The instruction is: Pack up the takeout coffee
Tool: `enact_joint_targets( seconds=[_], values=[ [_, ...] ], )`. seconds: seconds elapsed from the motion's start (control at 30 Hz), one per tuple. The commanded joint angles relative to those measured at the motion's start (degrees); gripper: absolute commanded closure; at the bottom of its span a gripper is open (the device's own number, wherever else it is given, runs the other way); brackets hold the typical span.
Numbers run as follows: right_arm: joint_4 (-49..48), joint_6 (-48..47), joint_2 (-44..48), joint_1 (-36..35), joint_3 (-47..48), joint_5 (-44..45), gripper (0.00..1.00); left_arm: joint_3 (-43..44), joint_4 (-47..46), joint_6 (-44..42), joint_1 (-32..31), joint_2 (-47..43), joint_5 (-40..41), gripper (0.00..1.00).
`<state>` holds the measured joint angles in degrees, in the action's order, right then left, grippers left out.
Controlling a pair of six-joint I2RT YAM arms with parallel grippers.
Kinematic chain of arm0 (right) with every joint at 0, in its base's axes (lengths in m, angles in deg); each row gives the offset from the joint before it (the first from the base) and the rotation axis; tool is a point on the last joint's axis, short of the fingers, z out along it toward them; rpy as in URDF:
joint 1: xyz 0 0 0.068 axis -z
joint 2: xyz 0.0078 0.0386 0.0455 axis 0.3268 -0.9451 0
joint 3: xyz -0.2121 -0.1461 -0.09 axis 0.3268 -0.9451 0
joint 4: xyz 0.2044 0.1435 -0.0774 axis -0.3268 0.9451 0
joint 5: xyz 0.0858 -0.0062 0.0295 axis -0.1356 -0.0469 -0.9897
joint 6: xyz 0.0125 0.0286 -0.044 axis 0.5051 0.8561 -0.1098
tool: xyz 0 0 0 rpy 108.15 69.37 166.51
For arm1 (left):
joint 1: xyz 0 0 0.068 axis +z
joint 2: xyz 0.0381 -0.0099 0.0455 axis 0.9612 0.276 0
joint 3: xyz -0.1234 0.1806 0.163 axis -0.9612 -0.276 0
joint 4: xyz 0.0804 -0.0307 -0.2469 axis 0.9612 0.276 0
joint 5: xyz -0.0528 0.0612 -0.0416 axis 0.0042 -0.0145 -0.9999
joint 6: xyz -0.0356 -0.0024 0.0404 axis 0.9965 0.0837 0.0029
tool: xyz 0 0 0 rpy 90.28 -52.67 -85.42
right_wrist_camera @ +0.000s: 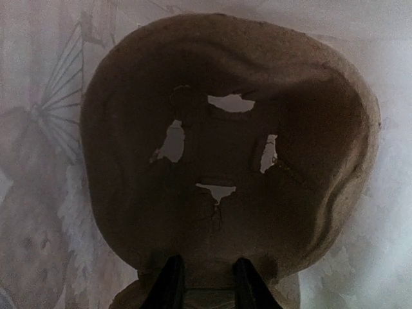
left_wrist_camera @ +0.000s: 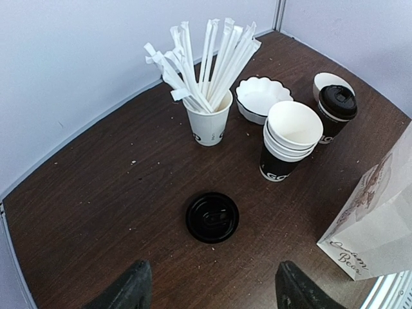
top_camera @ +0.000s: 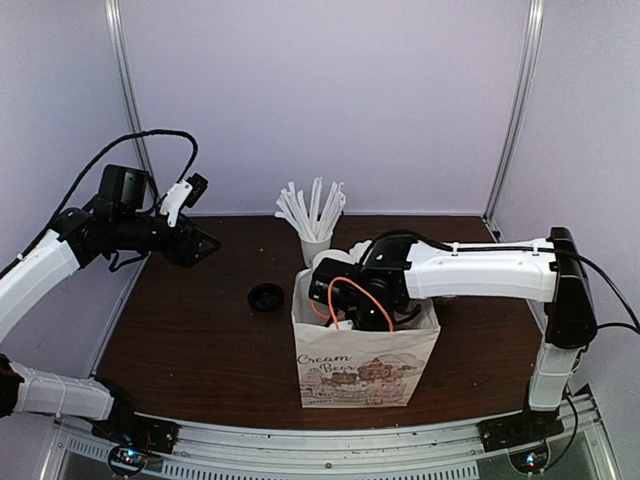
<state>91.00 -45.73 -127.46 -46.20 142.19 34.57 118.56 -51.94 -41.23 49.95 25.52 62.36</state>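
Takeout coffee [left_wrist_camera: 336, 109], black paper cup w/ white block lettering + black plastic lid, stood upright on dark brown wooden table [left_wrist_camera: 96, 212] in left wrist view. It was far ahead & to the right of left gripper [left_wrist_camera: 212, 278], well apart from it. Lid looked seated and cup undented; only part of lettering showed. Left jaws were wide and empty. Loose round black plastic lid [left_wrist_camera: 212, 217] lay just ahead of them.

Top view: right arm [top_camera: 480, 270] reached down into white printed paper bag [top_camera: 365, 365]. Coffee wasn't made out there.

Right wrist view: right gripper [right_wrist_camera: 209, 280] was inside bag, jaws narrow, apparently pinching near rim of brown moulded-pulp cup carrier [right_wrist_camera: 225, 148].

Judged step: seating carrier in bag, coffee not yet packed. Next prob. calls for release, withdrawal, then an upright grasp round cup below lid.
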Motion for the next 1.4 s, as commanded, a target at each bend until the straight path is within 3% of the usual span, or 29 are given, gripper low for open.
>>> enact_joint_targets(
  seconds=[0.0, 0.2, 0.4, 0.57, 0.83, 1.13, 1.37],
  values=[
    [-6.02, 1.14, 0.40, -0.26, -3.17, 0.94, 0.76, -0.61, -3.23, 0.75, 0.39, -0.20, -1.03, 0.30],
    [-7.40, 1.63, -0.81, -0.30, -5.13, 0.43, 0.75, -0.48, -3.25, 0.76, 0.39, 0.17, -1.42, 0.31],
    [-6.44, 2.40, 1.38, -0.30, -4.53, 0.79, 0.48, -0.40, -3.21, 0.76, 0.39, 0.28, -1.74, 0.30],
    [-0.69, 2.60, 5.03, -0.31, 1.93, -1.08, 0.35, 0.68, -2.47, 0.72, 0.39, 0.87, -3.89, 0.30],
    [5.99, -0.86, 8.56, -0.40, 7.89, -3.80, 0.30, 5.80, -2.12, 2.83, -1.07, 2.45, -18.15, 0.25],
    [8.26, -5.13, 12.40, 0.31, 13.11, -2.14, 0.30, 14.78, -1.16, -2.30, -11.07, 10.26, -16.66, 0.23],
    [7.65, -5.67, 14.77, 2.48, 12.69, -8.10, 0.31, 24.95, 1.35, -6.32, -16.46, 21.26, -16.55, 0.24]
  ],
)
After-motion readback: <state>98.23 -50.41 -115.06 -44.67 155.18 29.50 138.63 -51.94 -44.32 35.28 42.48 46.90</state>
